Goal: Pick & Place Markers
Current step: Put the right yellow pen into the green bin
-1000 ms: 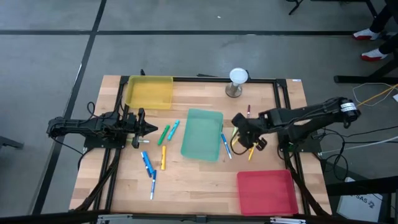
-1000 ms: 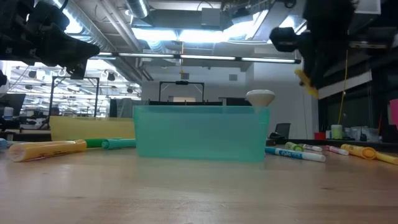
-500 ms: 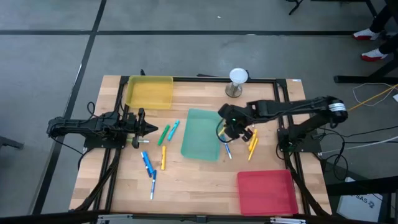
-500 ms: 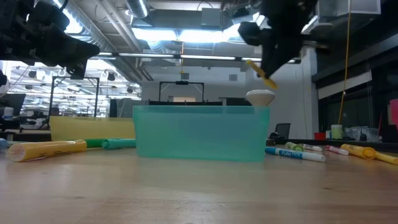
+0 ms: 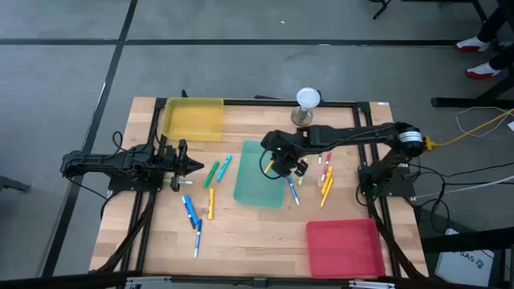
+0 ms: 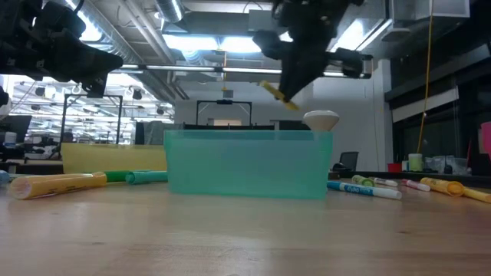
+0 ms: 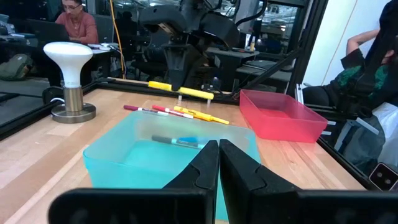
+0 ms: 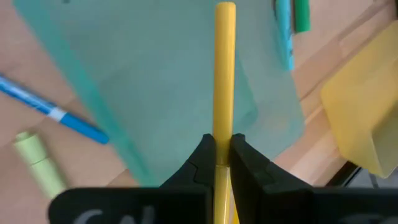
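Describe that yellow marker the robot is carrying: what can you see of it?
The yellow marker is a thin, plain yellow stick, apparently plastic. The right gripper is shut on it near one end, so most of its length juts forward. It hangs in the air, tilted, above the green tray, touching nothing but the gripper.

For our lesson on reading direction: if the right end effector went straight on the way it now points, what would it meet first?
Probably the floor of the teal tray. The right end effector, shut on a yellow marker, points down over it. How high it is above the tray is unclear.
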